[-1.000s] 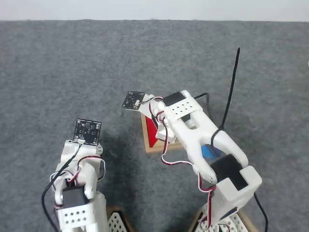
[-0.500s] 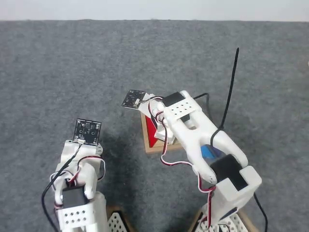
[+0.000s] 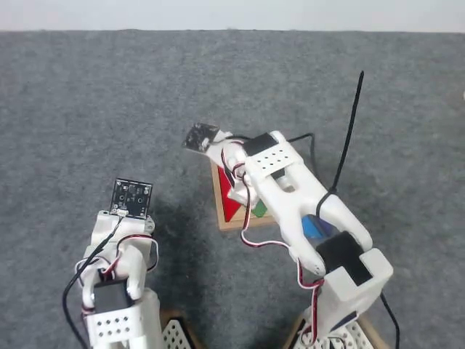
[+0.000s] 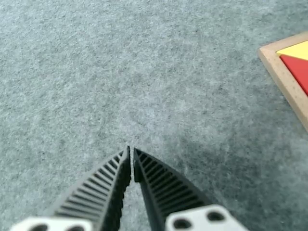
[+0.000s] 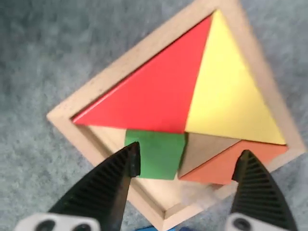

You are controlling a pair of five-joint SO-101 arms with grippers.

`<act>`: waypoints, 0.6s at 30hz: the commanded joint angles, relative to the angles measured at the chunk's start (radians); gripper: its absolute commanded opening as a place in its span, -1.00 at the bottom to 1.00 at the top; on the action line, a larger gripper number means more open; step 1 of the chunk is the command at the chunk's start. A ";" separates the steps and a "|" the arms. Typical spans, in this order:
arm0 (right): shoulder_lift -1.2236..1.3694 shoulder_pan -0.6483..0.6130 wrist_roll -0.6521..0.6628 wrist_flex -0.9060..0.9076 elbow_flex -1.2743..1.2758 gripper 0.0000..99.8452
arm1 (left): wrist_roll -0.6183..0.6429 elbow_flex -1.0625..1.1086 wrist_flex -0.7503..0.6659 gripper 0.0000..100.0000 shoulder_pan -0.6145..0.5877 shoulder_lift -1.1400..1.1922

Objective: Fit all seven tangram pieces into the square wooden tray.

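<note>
Tray (image 5: 60,117) sits around the middle of the grey mat (image 3: 109,94), under the right arm (image 3: 290,196); its near-left rim (image 3: 232,224) shows in the high view.

In the tray:
- Red triangle (image 5: 149,86) and yellow triangle (image 5: 231,101), both big, are edge to edge and fill about half of it.
- Green square (image 5: 159,154) is flush against one of the red triangle's short edges.
- A triangular gap of bare tray floor is beside the green square, under the red/yellow joint.
- Orange piece (image 5: 221,168) touches that gap and runs along the yellow one's edge.
- Bare tray floor shows to the side of the green square and along the rim nearest the wrist camera.

Right gripper (image 5: 188,156) is released, jaws wide apart, above the tray. The green and orange pieces show between its two fingers, and it's gripping nothing.

Something blue (image 3: 312,227) lies on the mat under the right arm, near the tray; can't tell what it is.

Left arm (image 3: 120,254) is over the mat's near-left part, well apart from the tray. Left gripper (image 4: 131,153) is clenched, with nothing in it, over bare mat. Its wrist view catches the tray rim (image 4: 281,77) off to one side.
</note>
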 commanded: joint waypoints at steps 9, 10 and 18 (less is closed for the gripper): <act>0.099 0.007 -0.011 -0.074 -0.040 -0.39 | -0.014 -0.007 0.006 -0.98 -0.008 -0.012; 0.107 0.007 -0.011 -0.071 -0.040 -0.39 | -0.014 -0.007 0.006 -0.98 -0.008 -0.012; -0.007 0.008 -0.051 -0.079 -0.041 -0.39 | -0.014 -0.007 0.006 -0.98 -0.008 -0.012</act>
